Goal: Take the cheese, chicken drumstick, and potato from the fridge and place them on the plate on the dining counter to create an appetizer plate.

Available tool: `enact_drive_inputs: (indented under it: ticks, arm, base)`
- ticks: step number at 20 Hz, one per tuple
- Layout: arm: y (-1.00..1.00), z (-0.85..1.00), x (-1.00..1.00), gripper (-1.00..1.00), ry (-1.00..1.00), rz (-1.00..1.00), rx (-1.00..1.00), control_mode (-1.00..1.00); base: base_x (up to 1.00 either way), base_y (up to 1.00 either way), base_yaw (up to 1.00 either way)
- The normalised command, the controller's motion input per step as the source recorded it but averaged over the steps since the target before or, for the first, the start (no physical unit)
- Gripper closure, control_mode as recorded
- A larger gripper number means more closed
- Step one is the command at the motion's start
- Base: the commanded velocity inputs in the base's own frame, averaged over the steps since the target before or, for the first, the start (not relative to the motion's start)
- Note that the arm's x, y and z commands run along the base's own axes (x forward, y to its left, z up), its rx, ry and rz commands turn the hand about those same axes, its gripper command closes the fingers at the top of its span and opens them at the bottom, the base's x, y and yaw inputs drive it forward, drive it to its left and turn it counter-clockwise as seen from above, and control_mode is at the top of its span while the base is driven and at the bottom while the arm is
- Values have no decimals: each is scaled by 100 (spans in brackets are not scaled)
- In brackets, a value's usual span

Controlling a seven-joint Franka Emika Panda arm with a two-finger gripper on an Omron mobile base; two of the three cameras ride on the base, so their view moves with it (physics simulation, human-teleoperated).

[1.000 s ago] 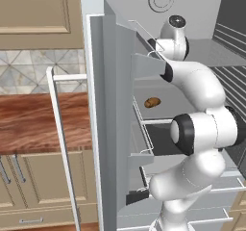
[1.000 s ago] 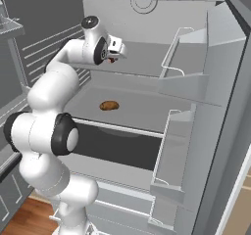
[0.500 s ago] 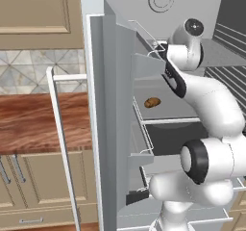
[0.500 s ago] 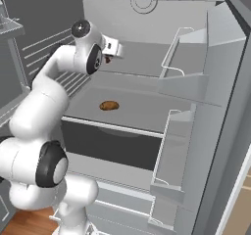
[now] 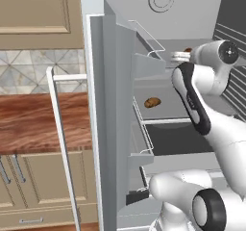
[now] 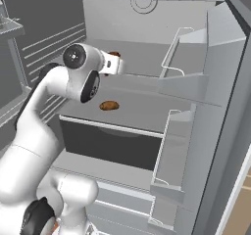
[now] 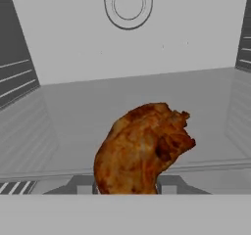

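Note:
My gripper [image 7: 126,186] is shut on the chicken drumstick [image 7: 142,148], a reddish-brown curved piece that hangs between the two fingertips above the fridge's upper shelf. In the base views the gripper [image 5: 180,57] [image 6: 116,63] is inside the open fridge [image 5: 115,105] [image 6: 220,82], with a bit of the drumstick [image 5: 188,50] [image 6: 114,55] showing at its tip. One shelf lower lies the potato [image 5: 152,102] [image 6: 109,105], tan-brown and oval, apart from the gripper. The cheese, the plate and the dining counter are out of view.
White wire-railed door bins [image 5: 144,57] [image 6: 184,72] flank the opening on the fridge door. A dark drawer front [image 6: 112,146] sits under the potato's shelf. Left of the fridge runs a wood-topped counter [image 5: 29,124] with beige cabinets and the door's bar handle [image 5: 60,143].
The arm has swung its elbow over and drawn back away from the shelves. The hand has come a little lower with the drumstick still in it. The potato has not moved.

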Motion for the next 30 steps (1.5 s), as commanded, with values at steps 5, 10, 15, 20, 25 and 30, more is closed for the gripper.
enact_drive_inputs:
  ticks: [5, 10, 15, 20, 25, 30]
  arm:
    - [-8, 0, -100, 100, 0, -2, 0, -100]
    - [0, -14, -100, 100, 11, -4, 0, -100]
    - [0, -49, -97, 100, 21, -2, 0, -100]
    - [-1, -67, -55, 100, 25, 0, 0, -100]
    - [0, -30, -25, 100, 6, 0, 0, 100]
    - [0, 0, 0, 100, 0, 0, 0, 100]
  base:
    - [0, 0, 0]
    - [0, 0, 0]
    - [0, 0, 0]
    - [0, 0, 0]
    - [-17, 0, 0]
    - [-100, 0, -1]
